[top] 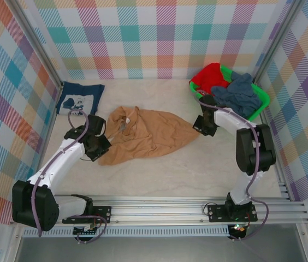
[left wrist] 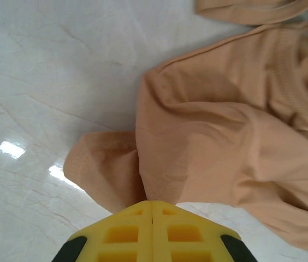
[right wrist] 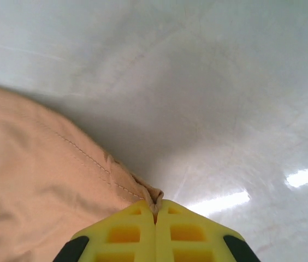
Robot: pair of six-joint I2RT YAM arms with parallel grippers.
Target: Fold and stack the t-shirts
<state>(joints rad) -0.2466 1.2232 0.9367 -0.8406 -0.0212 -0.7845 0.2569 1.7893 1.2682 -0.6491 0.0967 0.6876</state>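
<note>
Pale tabletop (top: 197, 174), plaid walls (top: 159, 38) all round. Far left, navy tee (top: 78, 98) lies flat by the wall. Left claw (top: 104, 148) is pressed together, pinching the tan tee (top: 148, 134) at its near-left edge. That tee sprawls crumpled between both claws. Right claw (top: 200, 130) nips its right corner hem. Green basket (top: 260, 103) sits far right.

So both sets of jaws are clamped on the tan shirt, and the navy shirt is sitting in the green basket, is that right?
Not quite. The navy shirt lies on the table at the far left corner, not in the green basket. The top external view shows it. Both sets of jaws are clamped on the tan shirt.
</note>
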